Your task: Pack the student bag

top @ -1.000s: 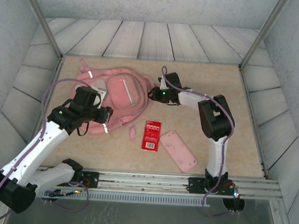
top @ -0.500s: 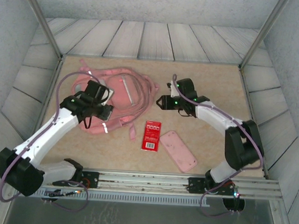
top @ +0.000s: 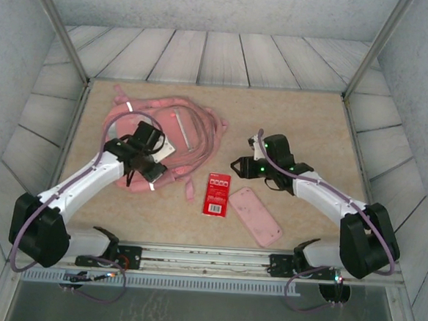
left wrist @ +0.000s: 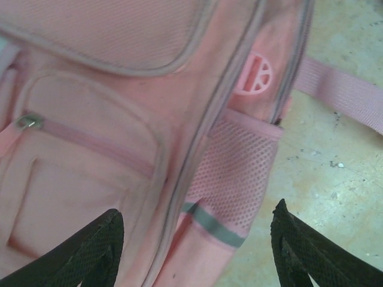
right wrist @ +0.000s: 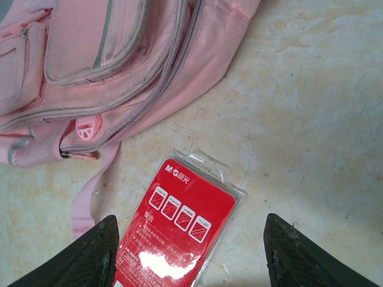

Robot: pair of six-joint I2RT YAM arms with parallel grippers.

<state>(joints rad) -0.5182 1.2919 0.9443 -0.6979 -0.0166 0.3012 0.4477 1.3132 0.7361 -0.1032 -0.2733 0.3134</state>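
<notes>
The student bag (top: 183,129) lies flat at the back left of the table, front pockets up, straps spread around it. My left gripper (top: 153,174) hovers open over its near edge. In the left wrist view the mesh side pocket (left wrist: 239,170) and a grey reflective strip (left wrist: 214,225) lie between the wide-apart fingers, with nothing held. My right gripper (top: 237,165) stands open just right of the bag, above a red stationery packet (top: 216,194). The right wrist view has that packet (right wrist: 179,230) between the spread fingers and the bag (right wrist: 119,54) at upper left.
A flat pink pencil case (top: 254,215) lies beside the red packet, toward the near edge. A loose bag strap (right wrist: 88,197) trails on the table left of the packet. The table's back right part is bare tan surface (top: 326,132), bounded by walls and corner posts.
My right gripper has pulled back from the bag and swung toward the near right, ending over the red packet. My left gripper has turned and come down toward the bag's near edge.
</notes>
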